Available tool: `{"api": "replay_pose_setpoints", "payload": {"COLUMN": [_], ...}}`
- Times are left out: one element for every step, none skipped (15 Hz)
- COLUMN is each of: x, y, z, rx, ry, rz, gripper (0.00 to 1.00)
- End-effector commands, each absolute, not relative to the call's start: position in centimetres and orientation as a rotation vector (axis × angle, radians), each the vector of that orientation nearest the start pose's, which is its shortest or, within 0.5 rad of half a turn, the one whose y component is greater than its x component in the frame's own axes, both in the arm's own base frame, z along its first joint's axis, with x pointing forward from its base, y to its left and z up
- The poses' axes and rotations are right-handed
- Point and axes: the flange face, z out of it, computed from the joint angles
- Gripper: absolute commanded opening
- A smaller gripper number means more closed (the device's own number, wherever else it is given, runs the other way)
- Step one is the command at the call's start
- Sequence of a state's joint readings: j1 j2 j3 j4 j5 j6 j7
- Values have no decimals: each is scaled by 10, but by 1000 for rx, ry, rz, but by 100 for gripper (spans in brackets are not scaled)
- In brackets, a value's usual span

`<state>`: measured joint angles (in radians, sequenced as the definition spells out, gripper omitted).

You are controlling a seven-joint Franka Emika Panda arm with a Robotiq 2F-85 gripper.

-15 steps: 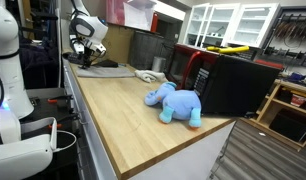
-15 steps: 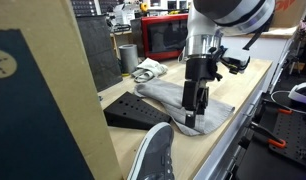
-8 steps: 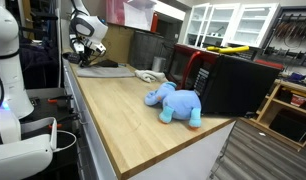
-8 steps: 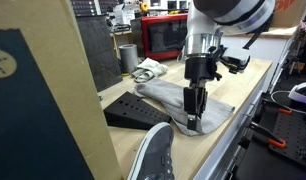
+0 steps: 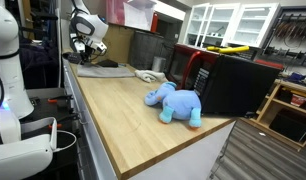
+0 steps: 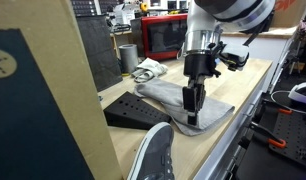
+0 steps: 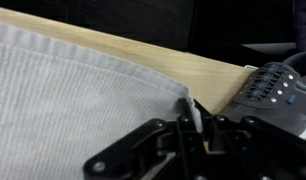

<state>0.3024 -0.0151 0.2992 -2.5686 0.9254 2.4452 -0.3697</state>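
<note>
Closed since a second ago, my gripper (image 7: 193, 122) pinches the grey towel (image 7: 73, 90) by its edge between the jaws; I expect soft, light, limp cloth.

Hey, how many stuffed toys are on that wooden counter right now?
1. A blue elephant plush lies on the wooden counter beside the black box, well away from the end effector closed on the grey cloth. More could be hidden behind the box.
</note>
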Motion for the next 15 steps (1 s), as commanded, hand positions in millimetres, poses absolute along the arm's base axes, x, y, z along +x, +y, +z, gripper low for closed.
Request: {"api": "replay_pose_setpoints", "payload": {"x": [370, 376, 383, 391, 398, 405, 411, 416, 420, 422, 423, 424, 425, 425, 426], "y": [223, 213, 201, 187, 174, 160, 146, 132, 118, 106, 94, 81, 70, 57, 45], "z": [281, 286, 291, 296, 301, 306, 312, 317, 323, 328, 334, 339, 343, 347, 349], "rx": [-2606, -2621, -2644, -2669, -2688, -2709, -2728, -2746, -2764, -2779, -2795, -2812, -2830, -2849, -2865], "ry": [-281, -280, -281, -283, -285, -280, -271, -263, -252, -243, -236, -230, -221, -204, -182], "rz": [148, 127, 99, 68, 43, 14, -8, -31, -47, -62, -86, -114, -134, -157, -169], "gripper": [2, 2, 2, 2, 2, 2, 2, 2, 2, 2, 2, 2, 2, 2, 2]}}
